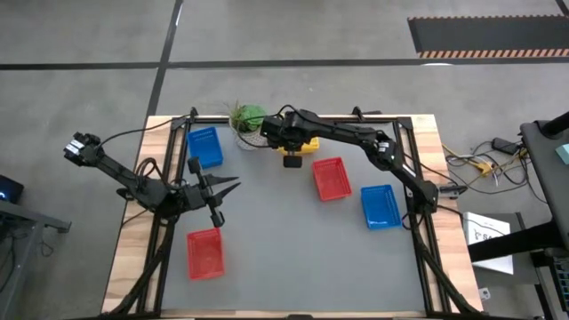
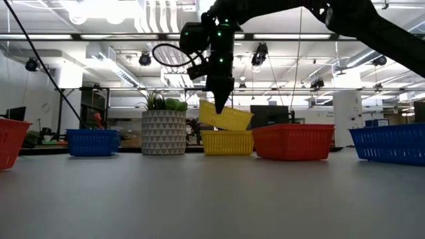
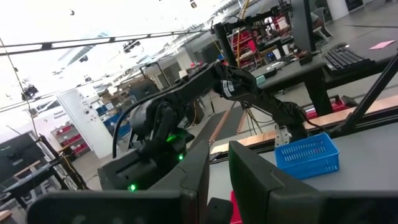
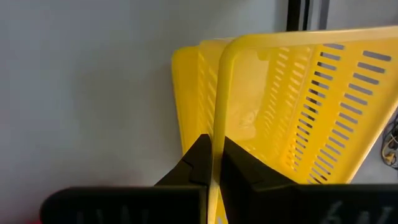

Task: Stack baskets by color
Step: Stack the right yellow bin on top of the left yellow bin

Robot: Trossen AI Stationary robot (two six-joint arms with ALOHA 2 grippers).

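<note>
1. Right gripper [image 2: 220,106] is at the far middle of the table, clenched on the rim of a yellow basket [image 2: 226,117], fingers pinching its wall from both sides in the right wrist view.
2. Held basket is tilted and lifted, hanging just above a second yellow basket [image 2: 227,143] that sits on the table.
3. Potted plant [image 1: 246,120] is just left of the yellow pair, at the far edge.
4. Left gripper [image 1: 216,190] hovers over the left part of the table [image 1: 293,258], holding nothing; fingers slightly apart, a narrow gap between them in the left wrist view.
5. Red basket [image 1: 204,252] is near-left, just nearer than the left gripper.
6. Blue basket [image 1: 205,147] is far-left, beside the plant.
7. Second red basket [image 1: 332,178] is right of centre; second blue basket [image 1: 380,206] is to its right and nearer, just beside it.
</note>
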